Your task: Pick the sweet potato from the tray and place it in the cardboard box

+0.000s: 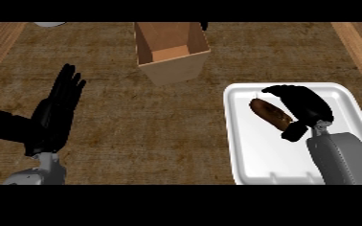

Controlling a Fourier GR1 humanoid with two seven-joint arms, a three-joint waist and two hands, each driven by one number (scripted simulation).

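Nearest the camera, the right hand (302,106) hung over the white tray (268,163), its fingers curled round the far side of the potato (271,113) and its thumb low at the near end; whether it truly had hold I could not tell, since the potato lay on the tray and seemed not yet lifted. By my judgement the potato would be stiff, fairly heavy and smooth-skinned, so taking it across the thick middle would suit best. Well apart, up and to the left, stood the open box (172,52). At the left, the left hand (56,110) rested open, fingers straight.
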